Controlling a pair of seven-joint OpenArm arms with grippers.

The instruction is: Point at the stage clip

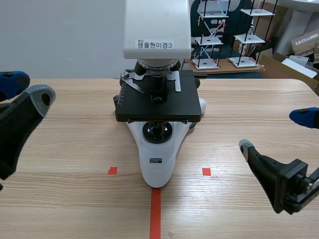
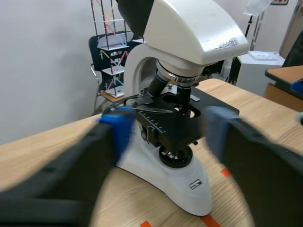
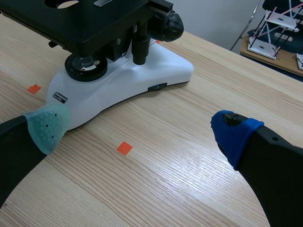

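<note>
A white microscope [image 1: 157, 149] with a black stage [image 1: 158, 102] stands at the table's middle. On the stage's left side lies the thin metal stage clip [image 1: 132, 82], seen in the left wrist view as a silver blade [image 2: 152, 109] under the objectives. My left gripper [image 1: 27, 89] hangs open at the far left, well away from the stage; in its own view the left gripper [image 2: 165, 132] frames the microscope between its blurred pads. My right gripper [image 1: 274, 132] is open low at the right. The right gripper [image 3: 139, 131] sits above bare table beside the microscope's base [image 3: 123, 90].
Wire shelf models [image 1: 215, 37] stand behind the table on a low board. Cardboard boxes [image 1: 305, 45] sit at the back right. Bare wooden table [image 1: 75, 139] lies on both sides of the microscope.
</note>
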